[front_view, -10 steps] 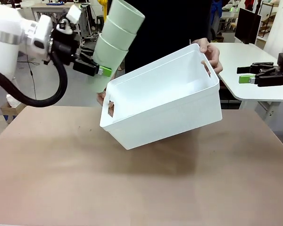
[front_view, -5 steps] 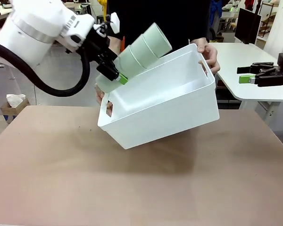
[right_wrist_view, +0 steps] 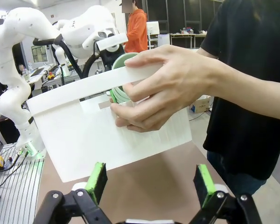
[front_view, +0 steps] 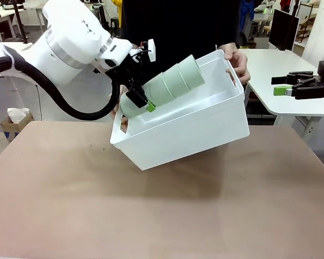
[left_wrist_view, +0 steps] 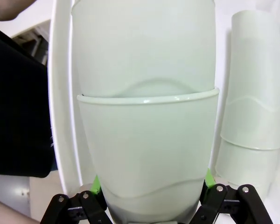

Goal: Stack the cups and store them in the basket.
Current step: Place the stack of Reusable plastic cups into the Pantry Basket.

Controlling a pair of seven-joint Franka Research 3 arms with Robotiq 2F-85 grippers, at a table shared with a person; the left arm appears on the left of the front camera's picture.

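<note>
Front view, and we start with the bench point(front_view: 151, 216), brown and broad. Above it the basket point(front_view: 194, 129) is tipped up, its open mouth facing the robot's left, lifted off the bench surface. A person behind it holds it at both short ends: we see one hand point(front_view: 238, 63) gripping the far rim near the handle slot, and fingers at the other end beside the lower slot. From the right wrist view that same hand point(right_wrist_view: 172, 86) wraps over the white rim.

Next, the left arm point(front_view: 70, 48) reaches across with the left end effector point(front_view: 142, 102) pinching the base of a stack of cups point(front_view: 167, 86), which lies tilted with its mouth end pointing into the basket, just over the rim. From the left wrist view we see green pads pressed on both sides of the bottom cup, and another nested stack point(left_wrist_view: 249, 116) lying alongside, inside the white wall.

Smallest, the right end effector point(front_view: 291, 87) sits off to the side, over a white table, fingers spread wide, holding nothing.
</note>
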